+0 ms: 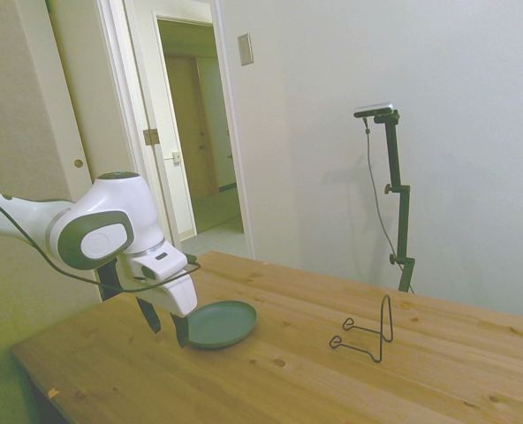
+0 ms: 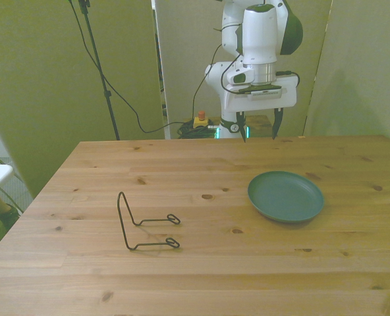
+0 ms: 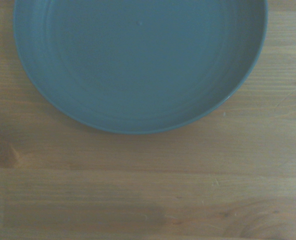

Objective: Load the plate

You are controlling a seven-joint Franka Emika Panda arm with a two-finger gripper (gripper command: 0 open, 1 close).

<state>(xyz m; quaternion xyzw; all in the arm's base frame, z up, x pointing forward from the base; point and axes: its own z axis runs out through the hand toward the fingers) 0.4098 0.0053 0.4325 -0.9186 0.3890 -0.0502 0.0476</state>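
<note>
The grey-green plate [image 1: 222, 323] [image 2: 286, 196] lies flat on the wooden table, toward the front view's right, and fills much of the wrist view [image 3: 138, 60]. My gripper [image 1: 164, 325] [image 2: 259, 128] hangs open above the table with nothing between its fingers. It sits just behind the plate, between the plate and the table's far edge in the front view, a little above the surface and not touching the plate.
A thin black wire stand [image 1: 365, 332] [image 2: 145, 226] rests on the table [image 2: 201, 263] toward the front view's left, well apart from the plate. An open doorway [image 1: 200, 132] shows behind the arm in the side view.
</note>
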